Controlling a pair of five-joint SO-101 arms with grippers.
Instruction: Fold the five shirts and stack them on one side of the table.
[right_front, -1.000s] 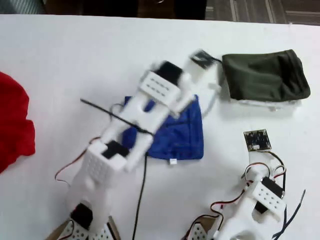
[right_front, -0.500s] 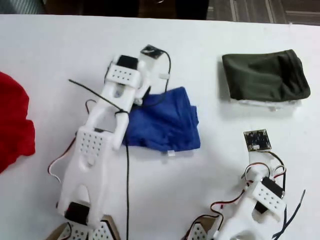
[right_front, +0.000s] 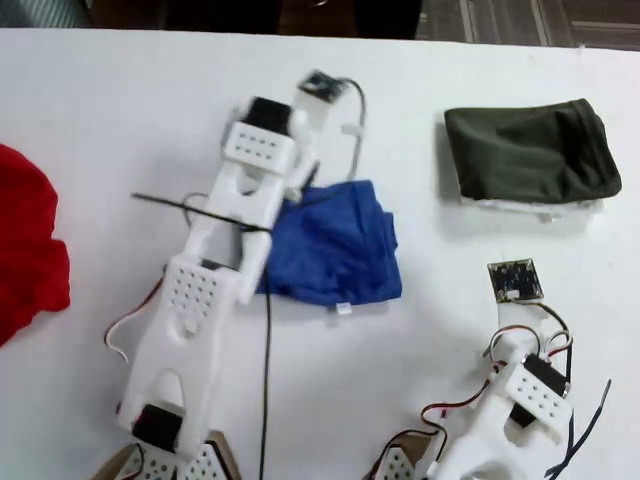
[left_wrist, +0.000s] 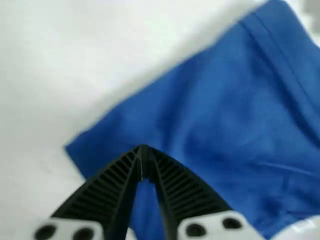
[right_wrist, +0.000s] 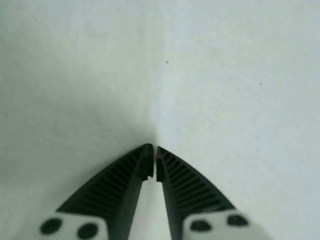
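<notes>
On the white desk, near its middle, a blue shirt is lying in a rough, rumpled fold, with a small white tag showing at its near edge. The left arm is stretching from the near left of the desk across the shirt's left side, its wrist sitting over the shirt's far left corner. Seen from the left wrist, the left tool is hanging over the blue cloth close to one of its edges, with both jaws pressed together tip to tip. Whether any cloth is pinched between them cannot be told. At the far right of the desk a dark green shirt is lying folded, well apart from the blue one, and a strip of white cloth is peeking out beneath its near edge. A red shirt is lying bunched at the desk's left edge, partly cut off by the frame. The right arm is sitting drawn back at the near right. The right tool is pointing at bare desk with its jaws all but closed, a thin slit between the tips, holding nothing.
</notes>
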